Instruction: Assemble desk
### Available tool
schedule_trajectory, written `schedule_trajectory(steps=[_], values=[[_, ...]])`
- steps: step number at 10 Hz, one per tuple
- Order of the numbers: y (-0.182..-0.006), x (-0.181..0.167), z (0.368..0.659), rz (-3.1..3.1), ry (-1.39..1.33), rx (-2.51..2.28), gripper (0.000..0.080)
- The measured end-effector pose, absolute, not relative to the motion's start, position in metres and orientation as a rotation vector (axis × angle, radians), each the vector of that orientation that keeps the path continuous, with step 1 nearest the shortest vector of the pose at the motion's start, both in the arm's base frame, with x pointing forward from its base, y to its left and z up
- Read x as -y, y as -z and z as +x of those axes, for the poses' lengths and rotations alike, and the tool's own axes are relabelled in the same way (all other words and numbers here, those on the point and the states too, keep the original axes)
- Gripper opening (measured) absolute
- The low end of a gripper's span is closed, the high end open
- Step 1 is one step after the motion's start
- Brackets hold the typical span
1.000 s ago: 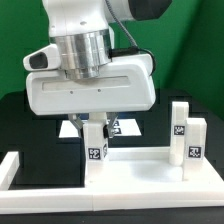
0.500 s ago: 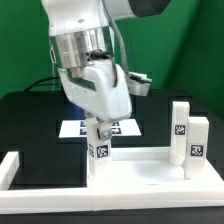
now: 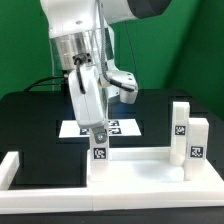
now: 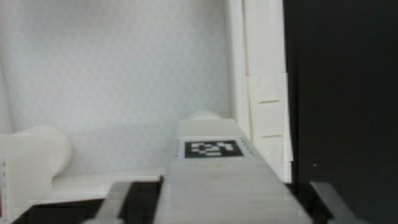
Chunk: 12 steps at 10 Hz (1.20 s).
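I've got the arm coming straight down from the top of the exterior view, wrist vertical, white housing above and the ribbed silver cylinder of the last joint below it. The hand is turned edge-on to that camera, so I see it as a narrow white slab, with a dark cable looping behind on the exterior view's left. The claw (image 3: pixel 98 134) points straight down, low over the scene. On the wrist view the claw (image 4: pixel 221 200) shows both grey fingers (image 4: pixel 137 200), one each side, pressed against a white post between them. Jaws narrow, clamped on it, pads flat against its sides.
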State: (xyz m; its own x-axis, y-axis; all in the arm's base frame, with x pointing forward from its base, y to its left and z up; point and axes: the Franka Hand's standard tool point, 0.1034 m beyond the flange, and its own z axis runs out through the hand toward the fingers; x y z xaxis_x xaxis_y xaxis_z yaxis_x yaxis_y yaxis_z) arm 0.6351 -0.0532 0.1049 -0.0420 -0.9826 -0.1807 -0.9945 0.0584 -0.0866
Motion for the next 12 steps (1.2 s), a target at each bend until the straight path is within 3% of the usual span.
schedule_trajectory(steps=[2, 3, 11, 12], values=[[-0.1042, 0.0504, 0.6392, -2.352, -0.029, -1.836, 0.0578], [-0.1025, 0.0487, 0.6435, -2.597, 0.011, -1.519, 0.0627], [-0.1007, 0.0511, 0.6389, -3.029, 0.083, -0.411, 0.0649], [-0.0995, 0.0515, 0.6386, -3.024, 0.078, -0.446, 0.0603]])
